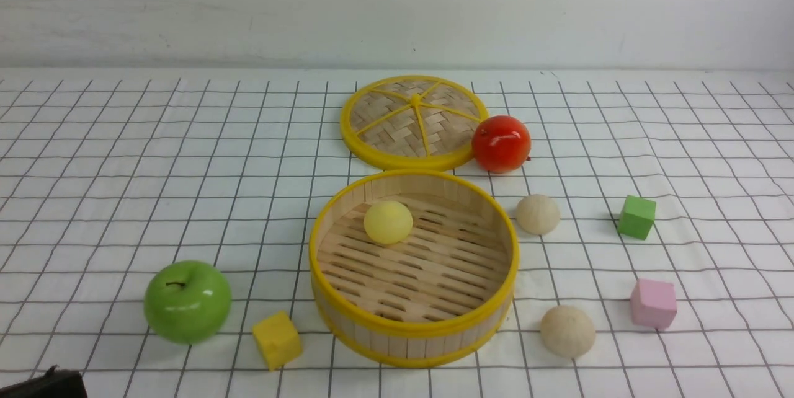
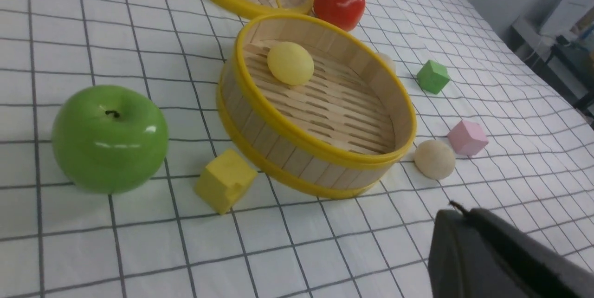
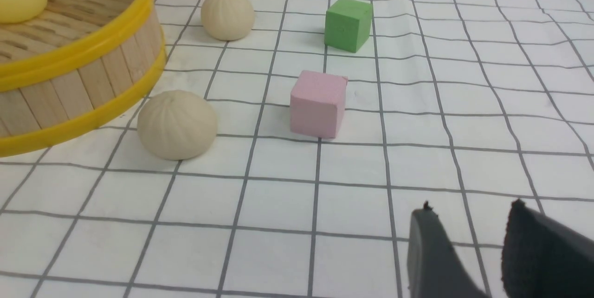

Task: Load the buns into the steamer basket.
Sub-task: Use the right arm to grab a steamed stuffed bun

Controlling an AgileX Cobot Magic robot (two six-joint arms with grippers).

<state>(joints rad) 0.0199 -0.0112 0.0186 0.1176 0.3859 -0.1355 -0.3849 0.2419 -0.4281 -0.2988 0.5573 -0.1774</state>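
Jaws apart and empty, right gripper needed to straddle near cream bun squarely, then clear steamer basket rim; left gripper closed, empty.

Plain white wall, white grid-lined tablecloth, dark furniture beyond its edge

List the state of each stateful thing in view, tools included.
steamer basket: uncovered, one bun inside
lid: off, lying behind the basket
yellow bun: in the basket
far beige bun: outside the basket
near beige bun: outside the basket
left tool: shut, empty
right tool: open, empty
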